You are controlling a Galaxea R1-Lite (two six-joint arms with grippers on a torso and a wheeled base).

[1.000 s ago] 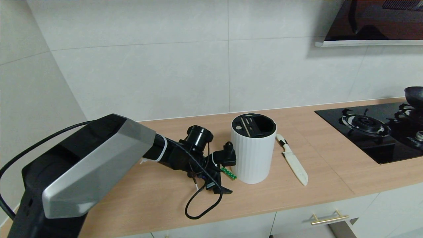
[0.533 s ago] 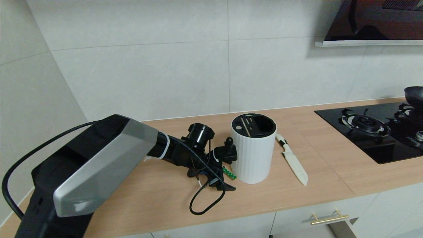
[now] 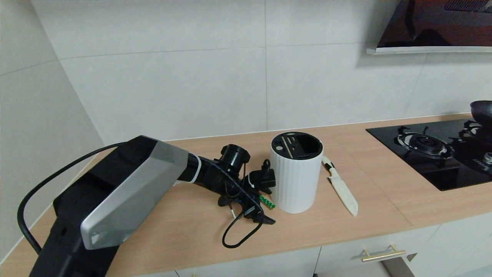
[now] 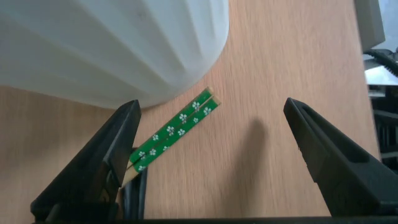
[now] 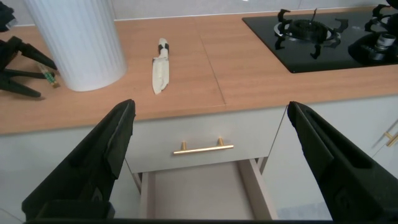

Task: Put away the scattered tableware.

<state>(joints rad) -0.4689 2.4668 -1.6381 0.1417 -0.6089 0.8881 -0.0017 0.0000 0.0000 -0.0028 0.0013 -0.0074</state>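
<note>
Chopsticks point(image 4: 176, 126), green-patterned, flat on counter point(image 4: 273, 68) just beside white holder point(image 4: 112, 43); L tool point(image 4: 211, 106) spread, off-centre of pair. Step, prob.: pre-grasp. Next: centre, pinch pair.

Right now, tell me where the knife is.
In the head view the knife lies flat on the counter, just right of the white utensil holder, between it and the gas hob.
</note>
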